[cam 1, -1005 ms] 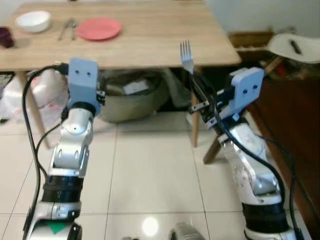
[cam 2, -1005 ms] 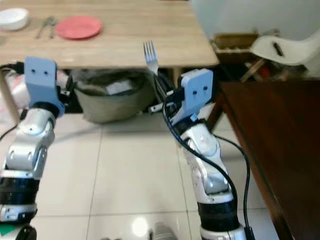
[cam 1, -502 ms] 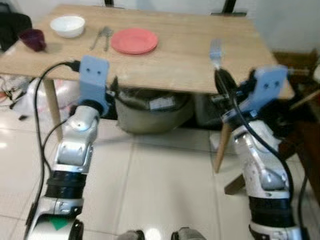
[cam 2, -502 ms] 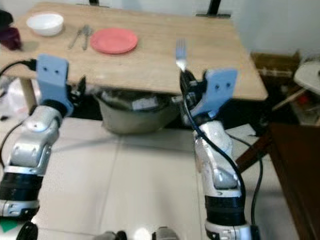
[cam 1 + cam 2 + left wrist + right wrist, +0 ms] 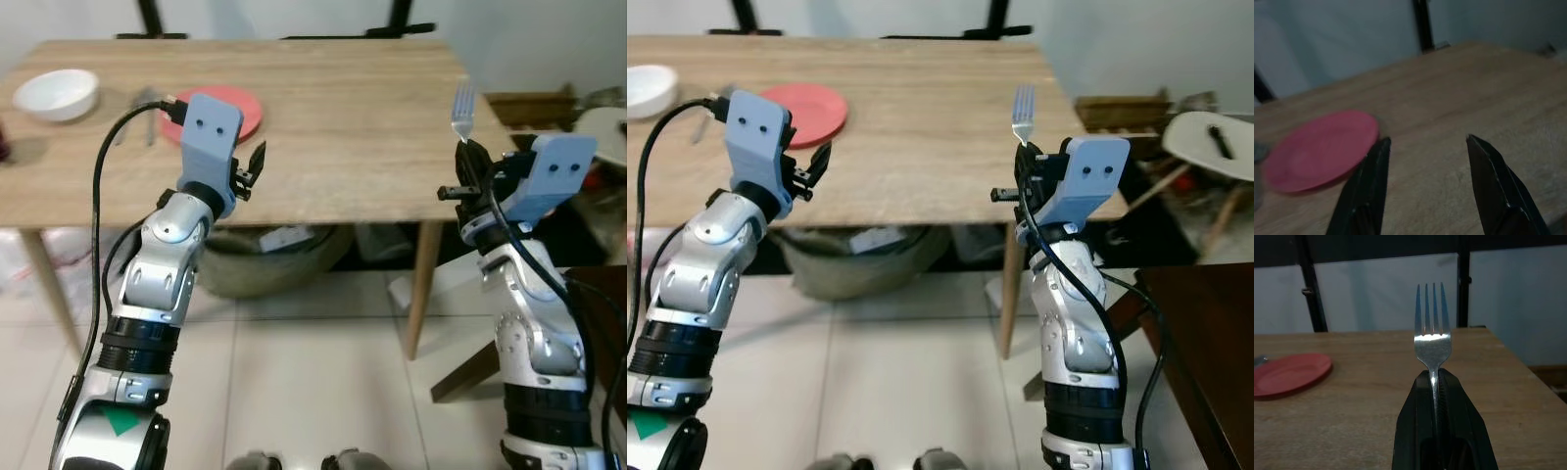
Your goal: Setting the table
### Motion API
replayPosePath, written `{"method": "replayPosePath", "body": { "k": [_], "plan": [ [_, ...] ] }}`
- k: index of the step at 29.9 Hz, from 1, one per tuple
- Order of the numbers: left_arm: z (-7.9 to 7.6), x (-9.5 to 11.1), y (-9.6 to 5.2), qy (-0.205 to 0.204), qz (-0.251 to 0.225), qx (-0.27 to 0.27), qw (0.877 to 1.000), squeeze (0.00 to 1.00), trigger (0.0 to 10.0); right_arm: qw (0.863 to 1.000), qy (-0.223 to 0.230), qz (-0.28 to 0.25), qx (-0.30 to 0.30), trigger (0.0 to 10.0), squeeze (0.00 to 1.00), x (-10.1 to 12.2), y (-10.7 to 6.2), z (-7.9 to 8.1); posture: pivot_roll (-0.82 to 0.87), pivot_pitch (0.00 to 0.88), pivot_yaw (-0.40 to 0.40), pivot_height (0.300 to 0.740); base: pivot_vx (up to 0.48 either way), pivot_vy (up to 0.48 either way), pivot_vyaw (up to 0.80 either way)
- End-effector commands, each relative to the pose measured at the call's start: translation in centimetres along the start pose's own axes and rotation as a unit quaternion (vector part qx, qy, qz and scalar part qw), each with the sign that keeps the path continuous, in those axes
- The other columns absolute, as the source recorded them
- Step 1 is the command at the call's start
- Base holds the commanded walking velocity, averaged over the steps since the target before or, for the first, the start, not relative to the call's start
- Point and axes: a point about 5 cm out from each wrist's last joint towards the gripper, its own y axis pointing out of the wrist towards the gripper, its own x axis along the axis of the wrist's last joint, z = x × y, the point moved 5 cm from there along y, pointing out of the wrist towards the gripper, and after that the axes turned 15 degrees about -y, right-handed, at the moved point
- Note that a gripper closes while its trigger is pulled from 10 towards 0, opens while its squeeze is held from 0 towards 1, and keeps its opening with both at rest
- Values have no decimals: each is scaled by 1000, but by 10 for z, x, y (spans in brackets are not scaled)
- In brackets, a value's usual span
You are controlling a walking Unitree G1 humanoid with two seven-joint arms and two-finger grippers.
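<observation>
Standing upright, one fork (image 5: 1432, 340) is clamped in the right claw (image 5: 468, 168); the left claw (image 5: 1425, 188) is held spread above the counter (image 5: 343, 108), near one red plate (image 5: 1317, 149) and one white bowl (image 5: 57, 94).

head cameras look down at the desk (image 5: 343, 108) from its near edge; both wrist cameras skim low, sharing the red plate (image 5: 1288, 373).

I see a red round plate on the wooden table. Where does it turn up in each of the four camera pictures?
Left eye view: the red round plate lies far-left on the wooden table, partly behind the left arm's blue housing.
Right eye view: upper left, beside that housing.
Left wrist view: beyond the open left gripper, toward one side.
Right wrist view: at the picture's edge, aside from the silver fork.
Shared landmark: the table's surface.
</observation>
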Motion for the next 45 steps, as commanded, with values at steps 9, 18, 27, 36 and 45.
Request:
{"method": "replayPosePath", "body": {
  "k": [9, 18, 27, 36, 45],
  "plan": [
    [0, -2, 0, -4, 1, -5, 1000, 0, 10000, 1000, -1, 2, 9, 10000, 0, -1, 2, 2, -121, 61, 84, 740, 480, 0, 0],
    [1, -3, -3, -5, -1, 1, 1000, 0, 10000, 998, 7, -9, 64, 10000, 0, 3, 5, 24, -111, 56, 79, 740, 480, 0, 0],
    [-3, -5, -3, -7, 2, -16, 1000, 0, 10000, 999, -34, -8, 18, 10000, 0, 4, 11, 7, -108, 52, 78, 740, 480, 0, 0],
    [-12, -6, -3, -13, 8, -41, 999, 0, 10000, 998, -51, 8, 30, 10000, 0, -4, 9, 3, -115, 50, 84, 740, 470, 0, 0],
    [-46, 13, -43, -52, 30, -239, 969, 0, 10000, 986, -103, 110, 69, 10000, 0, -50, 3, -11, -98, 76, 81, 740, 129, 0, 0]
  ]
}}
